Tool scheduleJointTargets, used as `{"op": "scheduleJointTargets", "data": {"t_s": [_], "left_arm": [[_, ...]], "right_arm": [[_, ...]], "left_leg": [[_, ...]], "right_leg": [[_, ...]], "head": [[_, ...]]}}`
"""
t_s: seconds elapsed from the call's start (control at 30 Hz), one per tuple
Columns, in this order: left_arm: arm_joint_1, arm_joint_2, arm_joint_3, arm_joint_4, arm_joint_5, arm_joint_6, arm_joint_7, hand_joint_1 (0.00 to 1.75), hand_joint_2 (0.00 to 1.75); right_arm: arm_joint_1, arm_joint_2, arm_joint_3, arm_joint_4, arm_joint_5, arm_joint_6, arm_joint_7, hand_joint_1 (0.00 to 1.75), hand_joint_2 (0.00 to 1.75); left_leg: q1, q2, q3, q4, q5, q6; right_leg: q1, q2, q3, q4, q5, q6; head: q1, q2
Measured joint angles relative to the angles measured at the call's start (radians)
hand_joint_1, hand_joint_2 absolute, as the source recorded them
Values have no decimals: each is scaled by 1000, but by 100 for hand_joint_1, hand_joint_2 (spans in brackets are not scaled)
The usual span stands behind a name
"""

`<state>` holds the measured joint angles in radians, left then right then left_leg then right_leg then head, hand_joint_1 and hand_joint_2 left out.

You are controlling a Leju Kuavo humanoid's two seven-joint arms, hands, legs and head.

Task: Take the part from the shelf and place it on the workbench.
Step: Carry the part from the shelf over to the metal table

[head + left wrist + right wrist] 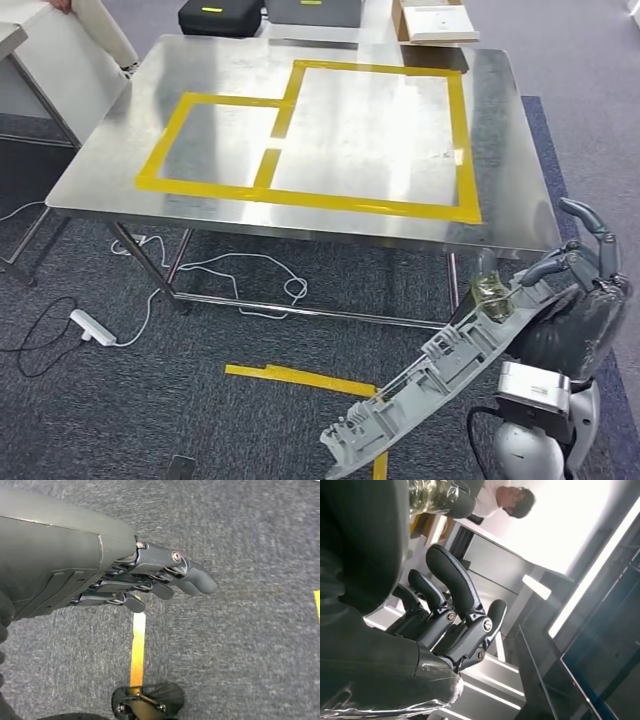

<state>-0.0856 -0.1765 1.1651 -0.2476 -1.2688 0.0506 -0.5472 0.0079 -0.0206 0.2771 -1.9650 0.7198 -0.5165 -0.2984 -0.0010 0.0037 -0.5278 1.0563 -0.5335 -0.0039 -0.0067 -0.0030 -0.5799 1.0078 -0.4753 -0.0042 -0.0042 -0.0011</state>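
A: Head view first: you've got the part (445, 365), a long grey plastic moulding, in the right hand (581, 290). Fingers (596, 225) curl over its upper end and the rest hangs past them, sloping down toward the floor. It's below the workbench (521, 215) edge, not on it.

B: Grip solid?

A: Can't say how firm. It's held at one end only, so most of the length is unsupported. My guess: a quick arm swing could lever it out of the fingers.

B: Other risks?

A: The free end sits well below the tabletop. If you lift w/o raising enough, it prob clips the bench edge or the leg (452, 283) just beyond the fingers.

B: Left side?

A: Left hand (151, 580) is released, fingers stretched out straight, holding nothing, pointing over carpet and a yellow floor tape (138, 650). No help steadying the part from there.

B: Landing spot?

A: Yellow tape frames (317, 140) on the bench, well ahead of the fingers. Long reach, so watch the tilt.
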Motion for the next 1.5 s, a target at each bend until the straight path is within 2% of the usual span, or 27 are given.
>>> {"op": "scheduleJointTargets", "data": {"t_s": [0.1, 0.13, 0.17, 0.2, 0.27, 0.33, 0.4, 0.5, 0.53, 0.6, 0.67, 0.7, 0.73, 0.77, 0.8, 0.83, 0.87, 0.9, 1.03, 1.1, 1.17, 1.27, 1.3, 1.37, 1.4, 1.43, 1.5], "left_arm": [[0, 1, -5, 0, -2, 1, 0, 0, 175], [1, 1, -6, 0, -3, 1, 1, 0, 175], [3, 1, -6, 0, -4, 1, 2, 0, 175], [4, 1, -6, 0, -6, 1, 2, 0, 175], [4, 2, -6, 0, -9, 0, 3, 0, 175], [1, 4, -7, 0, -10, -1, 4, 0, 175], [-2, 5, -8, 0, -10, -2, 5, 0, 175], [-5, 3, -12, 0, -10, -2, 6, 0, 175], [-7, 3, -13, 0, -10, -2, 6, 0, 175], [-10, 3, -14, 0, -12, -2, 6, 0, 175], [-11, 3, -14, 0, -14, -3, 6, 0, 175], [-11, 3, -15, 0, -16, -3, 6, 0, 175], [-11, 2, -15, 0, -17, -3, 6, 0, 175], [-12, 2, -17, 0, -19, -4, 7, 0, 175], [-12, 1, -20, 0, -20, -5, 8, 0, 175], [-13, 1, -23, 0, -21, -5, 9, 0, 175], [-14, 1, -26, 0, -23, -5, 12, 0, 175], [-15, 2, -28, 0, -25, -5, 14, 0, 175], [-19, 3, -32, 0, -32, -7, 20, 0, 175], [-23, 3, -35, 0, -36, -10, 21, 0, 175], [-25, 3, -37, 0, -39, -12, 21, 0, 175], [-26, 3, -38, 1, -40, -13, 22, 0, 175], [-25, 3, -39, 1, -41, -14, 23, 0, 175], [-27, 3, -48, 1, -45, -17, 30, 0, 175], [-28, 4, -53, 1, -48, -18, 33, 0, 175], [-31, 4, -57, 1, -50, -19, 36, 0, 175], [-35, 4, -58, 1, -51, -19, 37, 0, 175]], "right_arm": [[-19, 0, 0, 7, -3, -1, 2, 175, 175], [-22, 0, 0, 10, -5, -1, 3, 175, 175], [-25, 0, 0, 13, -8, -1, 4, 175, 175], [-29, 0, 0, 16, -12, 0, 4, 175, 175], [-44, -1, 1, 21, -20, 6, 5, 175, 175], [-65, -1, 5, 25, -24, 16, 7, 175, 175], [-81, -1, 9, 29, -25, 24, 11, 175, 175], [-97, -2, 14, 32, -25, 28, 13, 175, 175], [-102, -3, 15, 32, -25, 29, 13, 175, 175], [-108, -5, 16, 35, -25, 31, 13, 175, 175], [-111, -6, 17, 39, -23, 33, 14, 175, 175], [-115, -7, 18, 41, -20, 35, 16, 175, 175], [-122, -8, 19, 43, -18, 36, 20, 175, 175], [-132, -8, 21, 46, -16, 38, 26, 175, 175], [-144, -9, 22, 49, -15, 40, 32, 175, 175], [-159, -9, 23, 52, -16, 44, 39, 175, 175], [-174, -10, 24, 55, -17, 48, 46, 175, 175], [-187, -12, 24, 59, -19, 52, 53, 175, 175], [-238, -18, 24, 75, -15, 74, 80, 175, 175], [-271, -19, 24, 85, -10, 84, 92, 175, 175], [-290, -19, 24, 91, -8, 89, 99, 175, 175], [-296, -19, 24, 94, -6, 91, 102, 175, 175], [-306, -20, 24, 100, -4, 96, 108, 175, 175], [-368, -20, 25, 132, 6, 117, 136, 175, 175], [-405, -20, 26, 152, 11, 129, 150, 175, 175], [-437, -20, 27, 168, 14, 138, 161, 175, 175], [-461, -20, 29, 182, 16, 142, 166, 175, 175]], "left_leg": [[5, -1, -108, 176, -64, -14], [6, -1, -142, 217, -82, -16], [7, -1, -161, 228, -81, -17], [7, -1, -165, 206, -56, -16], [5, -2, -138, 90, 43, -7], [1, -3, -110, -7, 97, 5], [-2, -5, -103, -30, 95, 14], [6, -6, -93, -48, 104, 25], [9, -6, -89, -53, 104, 29], [8, -6, -88, -53, 100, 34], [8, -6, -87, -52, 96, 36], [8, -6, -86, -52, 92, 35], [8, -6, -82, -51, 90, 35], [9, -7, -77, -50, 86, 33], [9, -7, -72, -49, 81, 29], [7, -7, -68, -46, 76, 25], [5, -8, -66, -44, 72, 19], [3, -8, -66, -42, 70, 14], [4, -7, -68, -29, 59, -3], [7, -7, -99, 38, 24, -12], [8, -6, -129, 101, -5, -15], [8, -6, -145, 130, -16, -16], [8, -6, -170, 171, -27, -17], [5, -7, -174, 136, 40, -3], [2, -7, -164, 92, 78, 7], [-1, -6, -135, 18, 117, 17], [-5, -6, -117, -23, 108, 24]], "right_leg": [[-2, 1, 18, -4, -12, -11], [-2, 3, 24, -4, -16, -12], [-2, 5, 31, -4, -21, -12], [-2, 8, 39, -4, -26, -11], [-1, 12, 54, -4, -37, -8], [2, 16, 62, -3, -48, 1], [4, 17, 62, -4, -56, 12], [4, 14, 49, 16, -80, 27], [3, 13, 29, 55, -103, 32], [1, 11, -38, 179, -159, 38], [-1, 11, -99, 278, -189, 43], [-2, 11, -115, 293, -182, 44], [-3, 10, -116, 279, -158, 46], [-5, 9, -103, 235, -118, 47], [-7, 7, -75, 165, -72, 48], [-7, 4, -46, 98, -40, 49], [-7, 3, -21, 47, -20, 46], [-7, 3, -8, 21, -15, 41], [-7, 7, 3, 12, -20, 15], [-9, 6, 10, 11, -23, 4], [-9, 6, 14, 11, -26, -1], [-9, 6, 15, 11, -27, -2], [-8, 6, 17, 11, -29, -4], [-5, 11, 34, 10, -44, -4], [-3, 13, 44, 9, -54, -1], [-1, 15, 52, 9, -62, 4], [1, 14, 57, 3, -67, 16]], "head": [[-3, 0], [-3, 0], [-4, 0], [-4, 0], [-4, 0], [-5, 0], [-7, 0], [-6, 0], [-4, 0], [-2, 0], [-2, 0], [-2, 0], [-2, 0], [-2, 0], [-2, 0], [-2, 0], [-2, 0], [-2, 0], [-7, 0], [-11, 0], [-13, 0], [-13, 0], [-13, 0], [-13, 0], [-13, 0], [-13, 0], [-15, 0]]}}
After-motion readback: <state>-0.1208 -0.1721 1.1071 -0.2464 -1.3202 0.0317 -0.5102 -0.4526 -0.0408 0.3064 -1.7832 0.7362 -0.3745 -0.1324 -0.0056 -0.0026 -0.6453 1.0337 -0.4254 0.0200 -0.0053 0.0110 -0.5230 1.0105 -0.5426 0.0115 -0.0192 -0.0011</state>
